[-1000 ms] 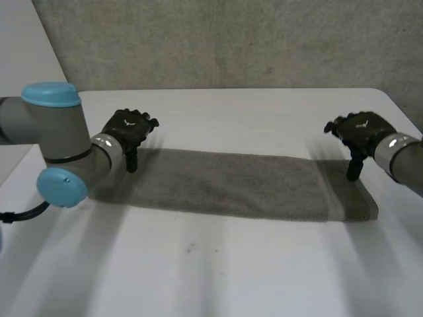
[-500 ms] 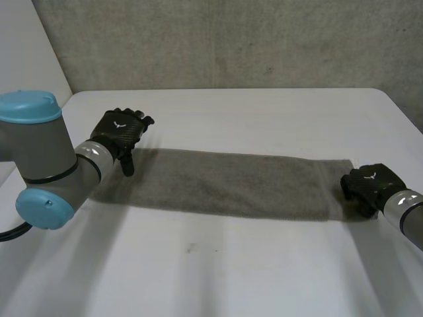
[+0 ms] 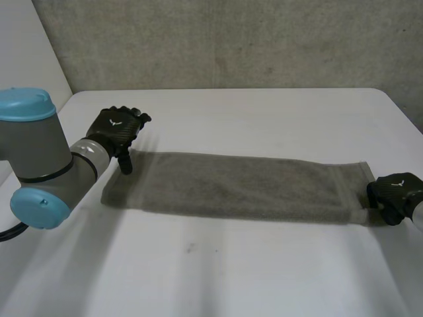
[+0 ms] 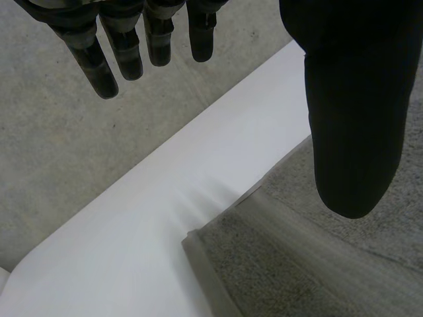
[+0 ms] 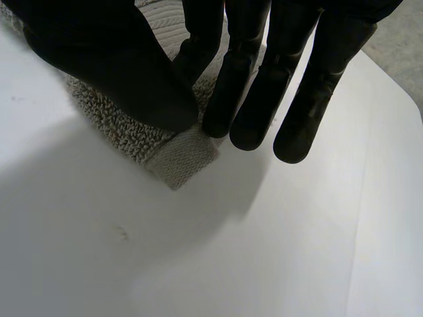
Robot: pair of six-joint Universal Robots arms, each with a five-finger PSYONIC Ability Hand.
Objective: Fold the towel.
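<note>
Towel (image 3: 231, 186) lies flat as a long strip across the white table (image 3: 264, 112). We see the left hand (image 3: 119, 129) at its far left corner, fingers (image 4: 125, 53) straight and spread well away from the thumb (image 4: 350, 132), holding nothing; the thumb hangs over the cloth, the fingers over bare table. The right hand (image 3: 396, 193) is at a corner of the right end, where we see its thumb and fingers pressed together, pinching the hemmed tip.
</note>
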